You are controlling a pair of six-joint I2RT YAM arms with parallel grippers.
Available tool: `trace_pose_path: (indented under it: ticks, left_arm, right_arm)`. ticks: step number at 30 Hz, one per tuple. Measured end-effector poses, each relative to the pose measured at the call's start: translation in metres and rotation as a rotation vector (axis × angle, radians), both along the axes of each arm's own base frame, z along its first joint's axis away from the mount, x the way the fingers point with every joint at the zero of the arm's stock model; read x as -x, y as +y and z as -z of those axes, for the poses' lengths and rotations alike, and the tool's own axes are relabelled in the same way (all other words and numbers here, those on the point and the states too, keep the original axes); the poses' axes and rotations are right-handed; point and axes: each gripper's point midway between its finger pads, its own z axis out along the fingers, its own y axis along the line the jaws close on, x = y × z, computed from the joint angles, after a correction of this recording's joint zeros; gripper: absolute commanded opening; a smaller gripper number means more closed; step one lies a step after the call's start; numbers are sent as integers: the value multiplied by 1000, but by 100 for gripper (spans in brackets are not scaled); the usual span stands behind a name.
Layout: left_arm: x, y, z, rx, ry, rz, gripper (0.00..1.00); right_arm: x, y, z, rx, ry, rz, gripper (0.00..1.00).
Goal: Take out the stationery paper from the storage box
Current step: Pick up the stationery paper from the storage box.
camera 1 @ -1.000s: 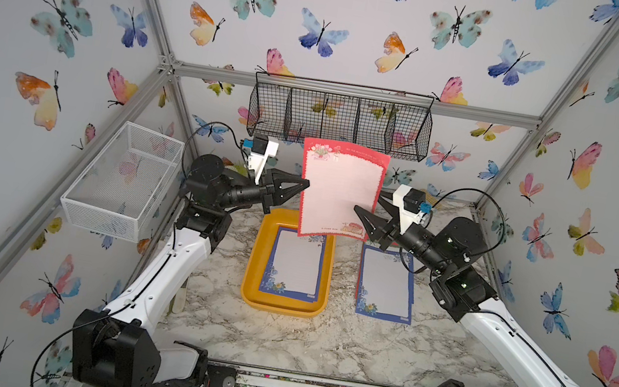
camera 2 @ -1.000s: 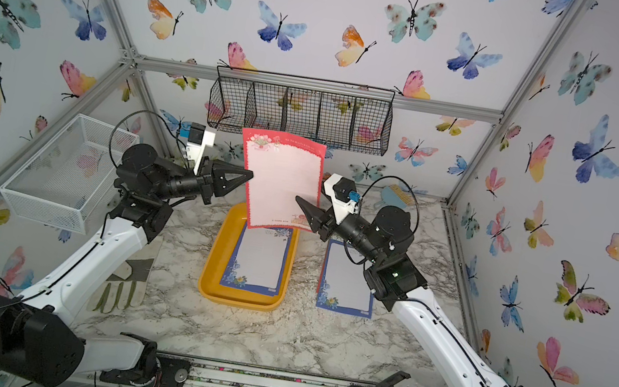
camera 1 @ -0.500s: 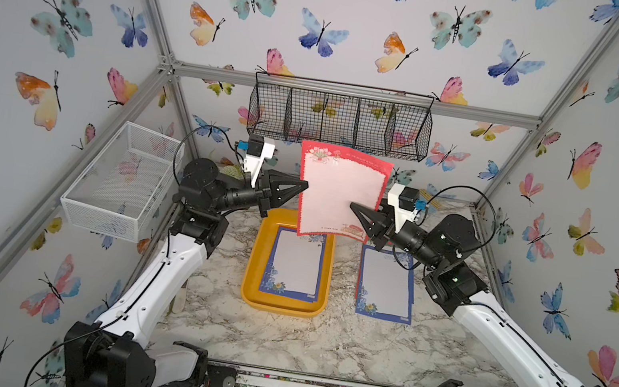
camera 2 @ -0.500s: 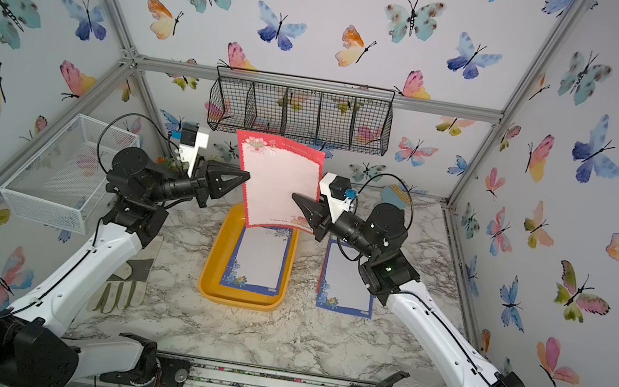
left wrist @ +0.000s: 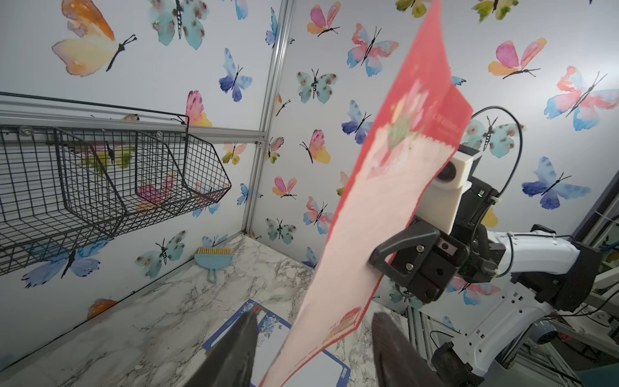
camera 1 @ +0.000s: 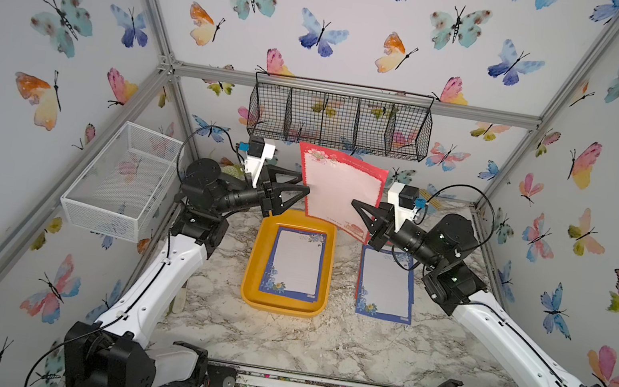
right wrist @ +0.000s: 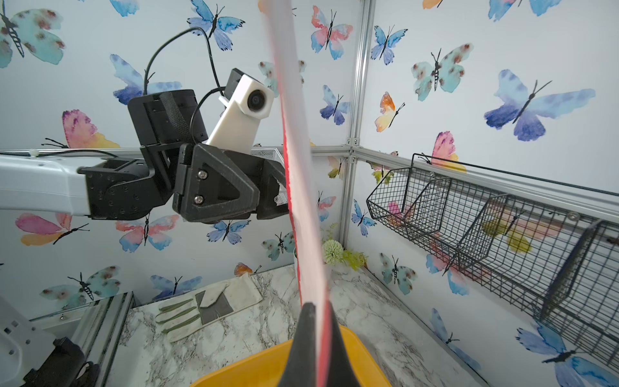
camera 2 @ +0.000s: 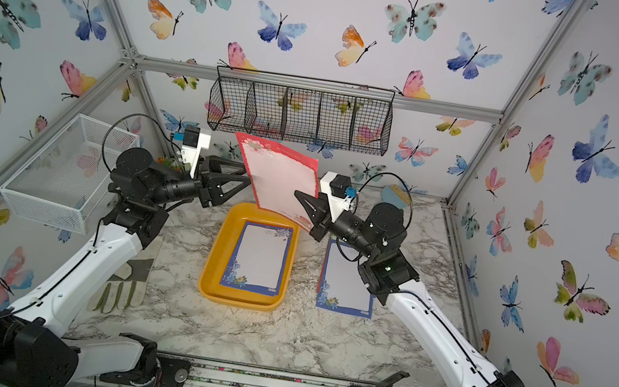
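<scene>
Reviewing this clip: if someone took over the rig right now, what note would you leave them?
Left gripper: open, its fingers on either side of the red-bordered sheet at its edge, not clamping it.
Right gripper: shut on that sheet, holding it upright in the air above the far end of the storage box.
Done: a blue-bordered sheet lies on the table beside the box, on the right arm's side.
Left: lay the red-bordered sheet down outside the box, then take out another blue-bordered sheet lying in the box. Whether more lie under it cannot be told.
</scene>
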Motion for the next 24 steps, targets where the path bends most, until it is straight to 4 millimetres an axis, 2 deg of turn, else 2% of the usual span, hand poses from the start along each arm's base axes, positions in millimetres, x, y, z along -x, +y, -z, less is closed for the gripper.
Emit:
trace_pose_path:
  ticks: [5,12,17,24]
  left_arm:
    - [-19,8,8,-13,26,-121,61]
    - [-57,33,32,-69,105,-378,62]
    - [-66,42,38,-86,123,-453,62]
    - [-71,45,44,-97,144,-477,63]
  right_arm:
    - [-1,-6,7,17,62,30,2]
    - [-10,-13,45,106,286,99,2]
    - [-8,-19,68,162,440,133,2]
    - [-8,-34,105,223,638,209,2]
